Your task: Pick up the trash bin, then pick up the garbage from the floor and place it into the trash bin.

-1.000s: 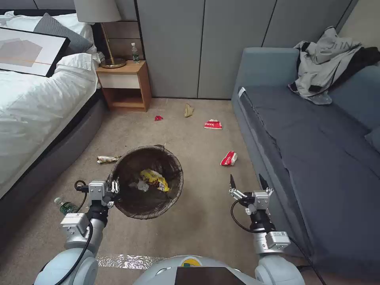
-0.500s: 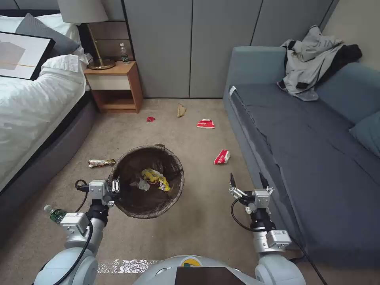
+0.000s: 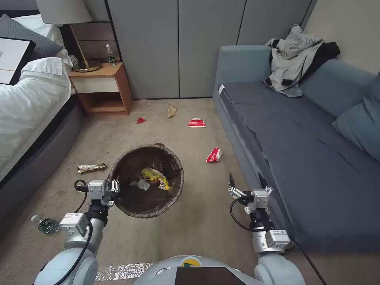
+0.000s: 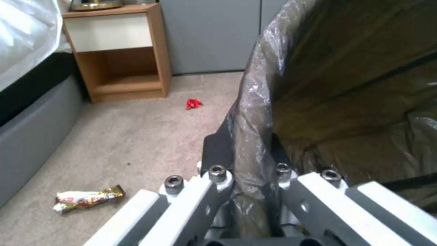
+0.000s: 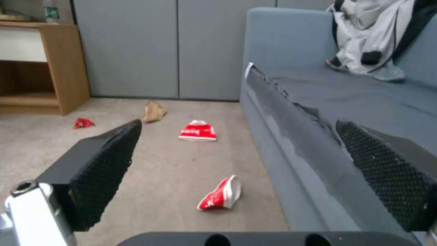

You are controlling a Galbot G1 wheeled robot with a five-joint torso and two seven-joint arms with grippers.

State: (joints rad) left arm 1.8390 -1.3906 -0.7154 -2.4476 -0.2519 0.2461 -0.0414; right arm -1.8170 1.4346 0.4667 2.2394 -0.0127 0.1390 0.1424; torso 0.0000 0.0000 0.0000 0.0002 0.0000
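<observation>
Left gripper (image 4: 248,164) fingers (image 4: 215,153) pinch the trash bin (image 4: 346,102) rim.

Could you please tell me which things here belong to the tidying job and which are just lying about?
Job: trash bin, held at its rim by the left gripper; open right gripper; red-and-white packets; tan paper bag; brown snack wrapper.

Lying about: jacket; plastic bottle; lamp.

A dark brown bag (image 3: 147,198) lines the bin, red-and-white packets (image 3: 213,155) dot beige carpet (image 3: 198,225), beside a blue-grey sofa (image 3: 301,158).
</observation>
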